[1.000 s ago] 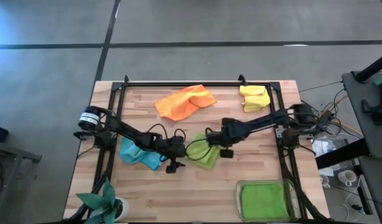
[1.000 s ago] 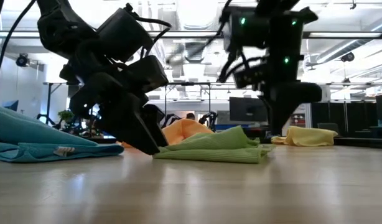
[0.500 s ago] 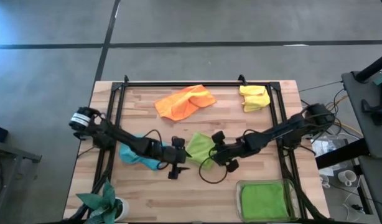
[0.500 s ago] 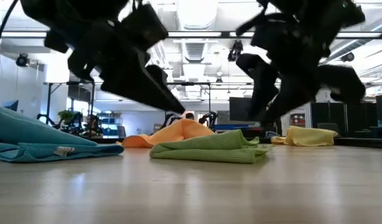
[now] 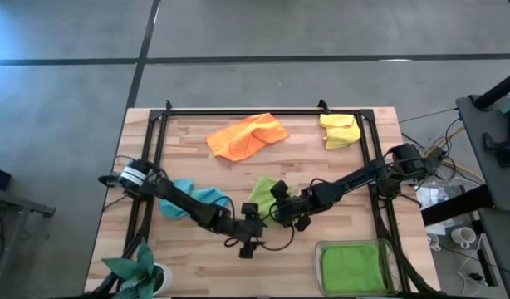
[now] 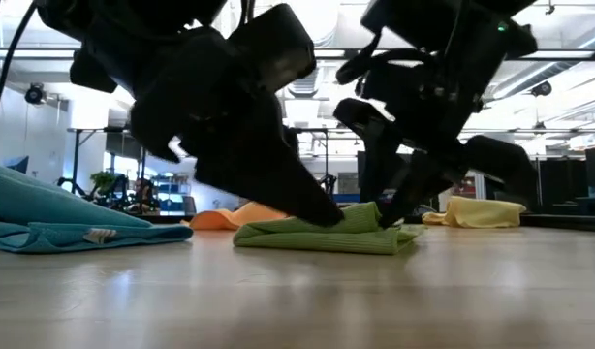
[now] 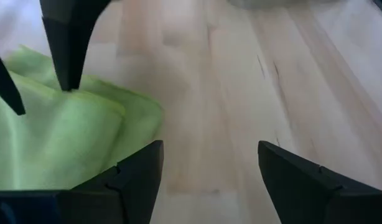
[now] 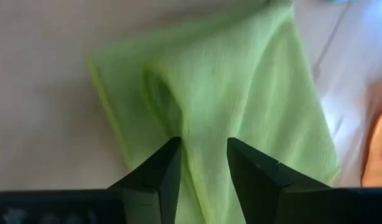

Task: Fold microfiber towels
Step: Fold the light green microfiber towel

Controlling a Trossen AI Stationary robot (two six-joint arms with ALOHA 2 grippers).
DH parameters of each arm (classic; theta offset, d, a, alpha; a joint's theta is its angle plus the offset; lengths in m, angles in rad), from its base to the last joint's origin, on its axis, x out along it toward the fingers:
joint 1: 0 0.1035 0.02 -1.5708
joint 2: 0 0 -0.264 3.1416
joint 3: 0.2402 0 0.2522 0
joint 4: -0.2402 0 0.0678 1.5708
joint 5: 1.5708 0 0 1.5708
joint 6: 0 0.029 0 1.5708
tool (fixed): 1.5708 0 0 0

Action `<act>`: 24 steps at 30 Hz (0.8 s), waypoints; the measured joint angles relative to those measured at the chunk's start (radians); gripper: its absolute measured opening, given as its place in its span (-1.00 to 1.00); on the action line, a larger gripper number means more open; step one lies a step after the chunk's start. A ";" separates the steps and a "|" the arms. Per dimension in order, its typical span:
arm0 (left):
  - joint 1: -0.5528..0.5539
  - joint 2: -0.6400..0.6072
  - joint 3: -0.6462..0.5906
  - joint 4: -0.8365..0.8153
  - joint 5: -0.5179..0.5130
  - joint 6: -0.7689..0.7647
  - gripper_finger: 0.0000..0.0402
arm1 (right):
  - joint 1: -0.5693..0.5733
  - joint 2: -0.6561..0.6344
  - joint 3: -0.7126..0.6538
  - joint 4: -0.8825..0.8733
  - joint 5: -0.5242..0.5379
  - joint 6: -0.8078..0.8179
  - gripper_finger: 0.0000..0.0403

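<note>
A yellow-green towel (image 5: 262, 194) lies crumpled near the table's middle; it also shows in the low view (image 6: 317, 237) and both wrist views (image 7: 60, 137) (image 8: 241, 81). My right gripper (image 5: 277, 206) (image 8: 203, 155) stands over it from the right, partly open, fingertips down on the cloth. My left gripper (image 5: 255, 223) (image 7: 209, 168) is partly open at the towel's near edge, low over the wood, one finger (image 7: 135, 174) above the cloth's rim. My right gripper's two fingertips (image 7: 65, 81) stand on the towel's top surface, slanting down from the table's right side. A raised ridge of cloth (image 8: 197, 134) runs between them. The towel lies on the table. My left gripper: I cannot tell whether its finger touches the towel's edge.
An orange towel (image 5: 247, 135) and a yellow towel (image 5: 340, 130) lie at the far side, and a light blue towel (image 5: 193, 199) at the left under my left arm. A clear tray (image 5: 321, 249) with a folded green towel (image 5: 350, 266) stands near right. A plant (image 5: 143, 270) stands near left.
My left gripper has gone toward the table's right and near edges and slightly up, to the towel's near edge. My right gripper has swung toward the table's left, first toward the near edge, and come down onto the yellow-green towel. The towel has stayed in place.
</note>
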 joint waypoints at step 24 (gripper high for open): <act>0.020 -0.002 -0.079 -0.002 -0.028 -0.158 0.23 | -0.050 0.007 0.006 -0.053 -0.060 -0.070 -0.72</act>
